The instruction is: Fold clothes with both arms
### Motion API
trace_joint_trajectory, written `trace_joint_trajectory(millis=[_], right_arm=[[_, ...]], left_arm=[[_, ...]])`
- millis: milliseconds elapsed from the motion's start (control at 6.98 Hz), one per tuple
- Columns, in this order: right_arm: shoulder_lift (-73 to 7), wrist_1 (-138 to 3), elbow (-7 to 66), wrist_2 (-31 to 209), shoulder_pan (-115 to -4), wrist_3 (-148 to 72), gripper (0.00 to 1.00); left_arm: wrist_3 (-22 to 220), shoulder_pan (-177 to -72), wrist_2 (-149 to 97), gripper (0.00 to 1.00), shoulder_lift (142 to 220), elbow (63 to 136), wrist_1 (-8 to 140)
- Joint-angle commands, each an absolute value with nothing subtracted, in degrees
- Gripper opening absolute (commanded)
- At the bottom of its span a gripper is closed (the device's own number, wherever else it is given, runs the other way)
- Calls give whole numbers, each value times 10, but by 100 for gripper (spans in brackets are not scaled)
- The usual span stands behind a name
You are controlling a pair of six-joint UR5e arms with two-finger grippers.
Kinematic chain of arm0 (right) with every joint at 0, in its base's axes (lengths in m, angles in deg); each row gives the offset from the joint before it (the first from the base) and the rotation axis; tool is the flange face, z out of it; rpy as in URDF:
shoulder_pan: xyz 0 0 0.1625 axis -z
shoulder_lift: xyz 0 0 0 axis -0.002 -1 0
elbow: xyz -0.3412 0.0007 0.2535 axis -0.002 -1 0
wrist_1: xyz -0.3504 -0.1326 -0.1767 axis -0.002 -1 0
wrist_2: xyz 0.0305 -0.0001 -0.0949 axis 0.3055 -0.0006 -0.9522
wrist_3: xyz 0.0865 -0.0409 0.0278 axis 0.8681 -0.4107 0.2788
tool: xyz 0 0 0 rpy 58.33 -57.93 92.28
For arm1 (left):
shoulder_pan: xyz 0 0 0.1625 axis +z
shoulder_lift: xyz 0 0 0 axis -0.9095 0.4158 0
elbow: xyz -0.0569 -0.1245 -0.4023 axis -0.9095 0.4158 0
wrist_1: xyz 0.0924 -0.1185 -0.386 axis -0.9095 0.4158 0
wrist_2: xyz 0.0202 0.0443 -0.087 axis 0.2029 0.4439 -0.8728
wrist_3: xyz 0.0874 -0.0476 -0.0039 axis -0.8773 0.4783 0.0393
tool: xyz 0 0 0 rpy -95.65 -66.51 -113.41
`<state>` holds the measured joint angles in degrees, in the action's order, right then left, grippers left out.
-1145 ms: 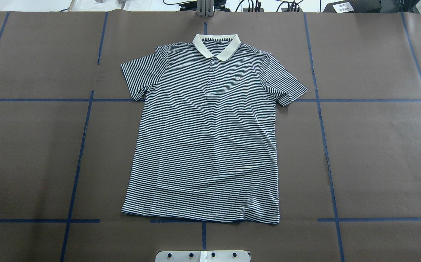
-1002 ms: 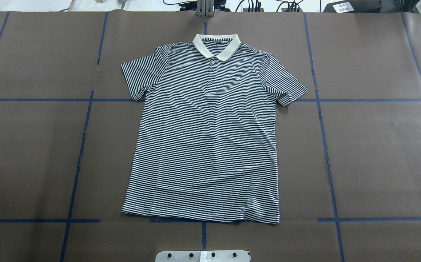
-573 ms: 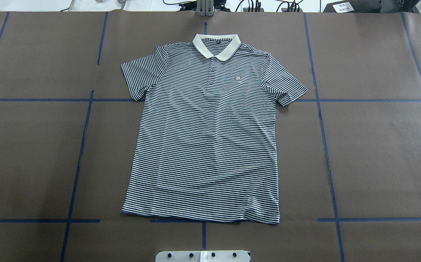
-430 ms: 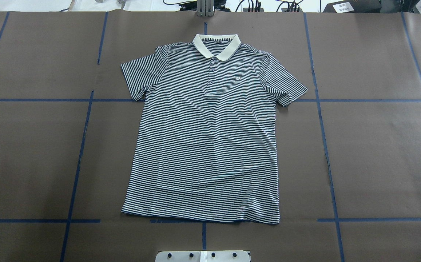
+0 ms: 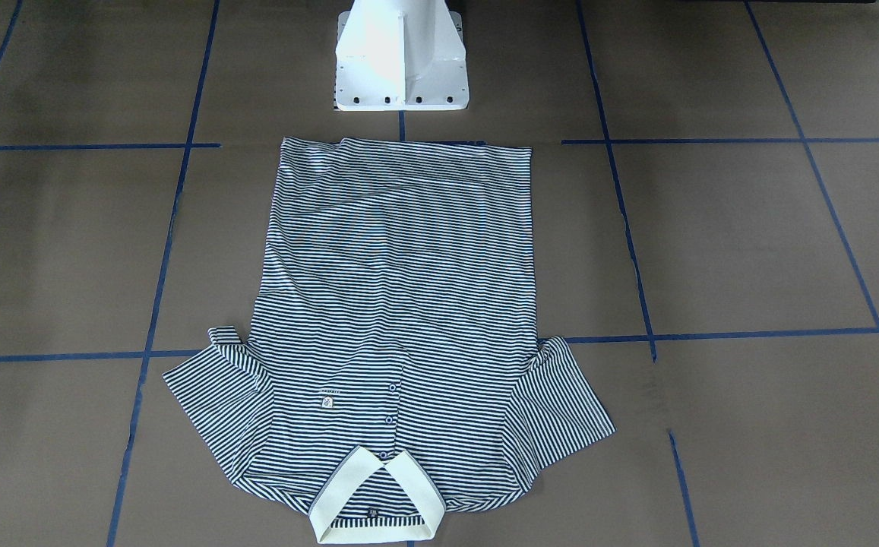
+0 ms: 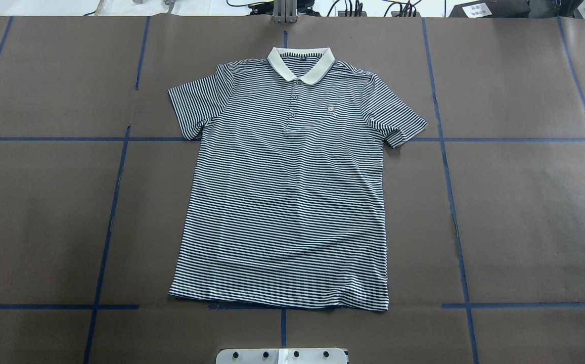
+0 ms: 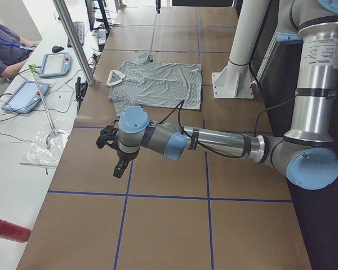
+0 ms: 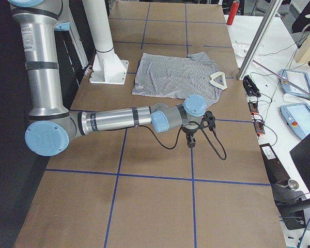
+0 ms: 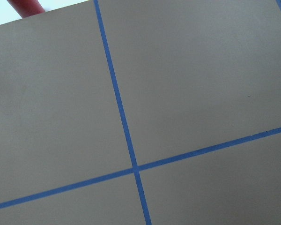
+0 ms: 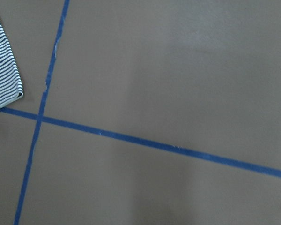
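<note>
1. One striped polo shirt [image 6: 287, 192] lies flat, face up and unfolded in the middle of the table [image 6: 525, 212], and no gripper touches it.
2. Its cream collar [image 6: 301, 64] points away from the robot, close to the far table edge. Its hem [image 6: 277, 301] lies along a blue tape line [image 6: 54, 306], near the white pedestal [image 5: 399, 53].
3. Both side edges of the body run quite straight, while the hem is a little wavy.
4. The left-side sleeve [image 6: 191, 106] and the right-side sleeve [image 6: 398, 119] are spread outward, and each one ends at about a crosswise tape line.
5. Broad brown surface lies on both sides of the shirt, up to the table ends.
6. The left arm [image 7: 214, 140] reaches high over this surface on the robot's left, well apart from the shirt. The left gripper [image 7: 119, 170] hangs above the table beside a tape line, and I cannot tell if its fingers are spread or closed.
7. The right arm [image 8: 119, 120] reaches out on the other side. The right gripper [image 8: 191, 142] points down above the table, far out to the right of the right-side sleeve.
8. Only a black tip of the right gripper shows at the right border of the overhead view, so its state also cannot be told.
9. The right wrist view shows the sleeve corner at its left border, just beside a tape crossing.
</note>
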<state>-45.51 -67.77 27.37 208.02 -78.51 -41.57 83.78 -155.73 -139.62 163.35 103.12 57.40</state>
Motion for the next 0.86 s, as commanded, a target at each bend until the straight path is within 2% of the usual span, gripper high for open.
trace_joint_trajectory(millis=[0, 143, 286, 430, 716], right_arm=[[-309, -653, 164, 2078, -734, -321, 100], [-259, -651, 146, 2054, -698, -249, 100], [-244, -617, 148, 1985, -655, -160, 100], [-243, -548, 147, 1894, -587, -40, 100], [-244, -529, 146, 1851, -527, 14, 100]], left_arm=[[838, -1557, -1404, 100, 1636, 1006, 647], [842, -1557, -1404, 100, 1638, 1008, 651], [842, -1557, -1404, 100, 1641, 1006, 650], [843, -1557, -1404, 100, 1644, 1006, 649], [868, -1557, -1405, 100, 1645, 1012, 651]])
